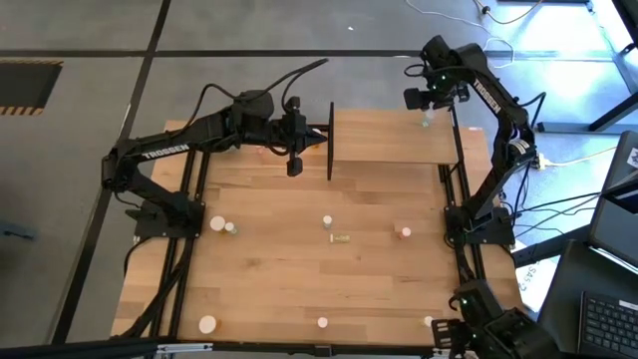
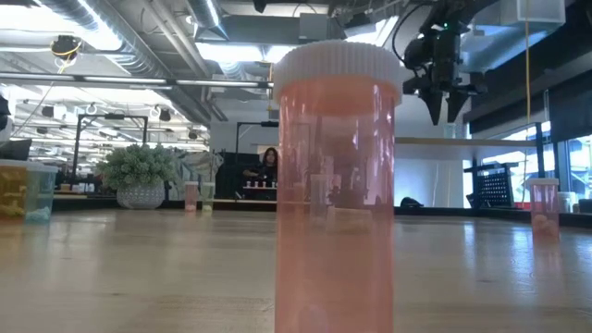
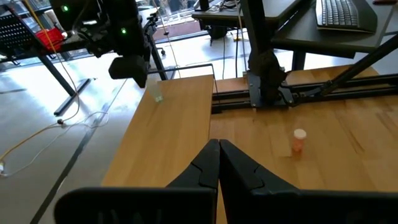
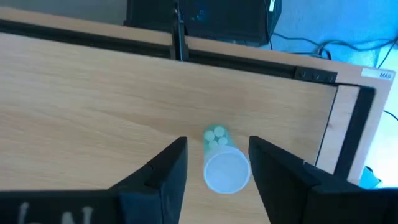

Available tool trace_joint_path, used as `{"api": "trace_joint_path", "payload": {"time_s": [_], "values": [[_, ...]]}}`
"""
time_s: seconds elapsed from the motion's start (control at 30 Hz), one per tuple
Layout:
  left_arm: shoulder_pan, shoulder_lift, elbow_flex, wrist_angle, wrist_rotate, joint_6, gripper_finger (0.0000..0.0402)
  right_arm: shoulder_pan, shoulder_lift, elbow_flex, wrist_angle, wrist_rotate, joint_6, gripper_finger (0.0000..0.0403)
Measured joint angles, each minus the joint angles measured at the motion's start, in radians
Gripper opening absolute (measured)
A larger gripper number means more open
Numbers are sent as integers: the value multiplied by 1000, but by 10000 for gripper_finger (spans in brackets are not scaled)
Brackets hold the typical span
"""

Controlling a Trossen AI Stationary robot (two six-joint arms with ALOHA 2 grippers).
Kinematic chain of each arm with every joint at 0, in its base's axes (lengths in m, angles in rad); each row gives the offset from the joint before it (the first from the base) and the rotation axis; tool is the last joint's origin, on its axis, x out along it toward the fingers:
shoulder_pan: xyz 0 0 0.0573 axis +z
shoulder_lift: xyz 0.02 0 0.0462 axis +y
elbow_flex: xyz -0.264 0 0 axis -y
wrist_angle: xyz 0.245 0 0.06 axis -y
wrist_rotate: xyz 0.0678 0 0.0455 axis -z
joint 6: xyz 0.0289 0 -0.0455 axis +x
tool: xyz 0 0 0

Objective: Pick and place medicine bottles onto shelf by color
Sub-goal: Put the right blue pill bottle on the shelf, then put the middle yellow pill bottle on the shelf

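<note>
Low view: orange bottle (image 2: pixel 336 185) stands upright closest to the lens on the counter (image 2: pixel 139 277); right claw (image 2: pixel 448 104) hangs high above the shelf (image 2: pixel 462 141), fingers apart.
High view: right arm reaches to the far right corner of the shelf (image 1: pixel 394 135); right claw (image 1: pixel 429 100) is above a small green bottle (image 1: pixel 426 122). Left claw (image 1: pixel 294 140) is stretched toward the shelf's left edge. Several bottles are scattered on the counter (image 1: pixel 269 249).
Right wrist view: right claw (image 4: pixel 217 165) is wide and holds nothing; green bottle (image 4: pixel 224 163), pale cap up, stands upright between the fingers.
Left wrist view: left claw (image 3: pixel 219 163) is pressed shut, empty, over the shelf (image 3: pixel 168 137); one orange bottle (image 3: pixel 299 140) shows on the counter beyond it.
</note>
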Motion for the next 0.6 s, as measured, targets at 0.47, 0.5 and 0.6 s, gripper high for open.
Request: {"api": "trace_joint_path", "payload": {"time_s": [0.47,0.5,0.6], "values": [[0,-8,-1,-70,0,-8,0,49,-25,287,-105,2,-135,173],[0,-9,-1,-72,0,-9,0,67,-37,308,-106,3,-161,173],[-1,-12,-1,-100,0,-46,0,127,-91,341,-108,2,-285,173]]}}
